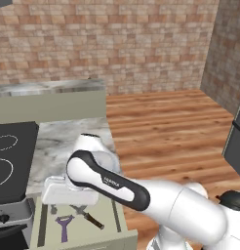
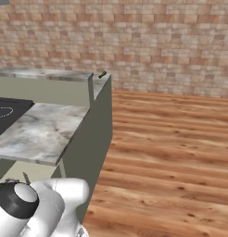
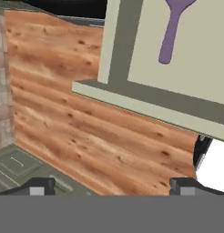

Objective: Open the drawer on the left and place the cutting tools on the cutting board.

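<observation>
the drawer (image 1: 83, 229) stands pulled out below the marble counter (image 1: 68, 141), beside the stove (image 1: 10, 161), so the opening step reads as done. inside it lie the cutting tools: the purple tool (image 1: 65, 226) toward the left, and the dark knife-like tool (image 1: 89, 217) just beside it on the right, apart from each other. in the hand view the purple tool's handle (image 3: 170, 32) shows on the drawer floor beyond the drawer's front wall (image 3: 150, 107).

the gripper (image 3: 111, 186) has its jaws spread wide and holds nothing; it looks past the drawer edge at the wooden floor (image 3: 77, 113).

remaining, by judgement: both tools are to be picked up and placed on the cutting board. neither pick has begun.
</observation>
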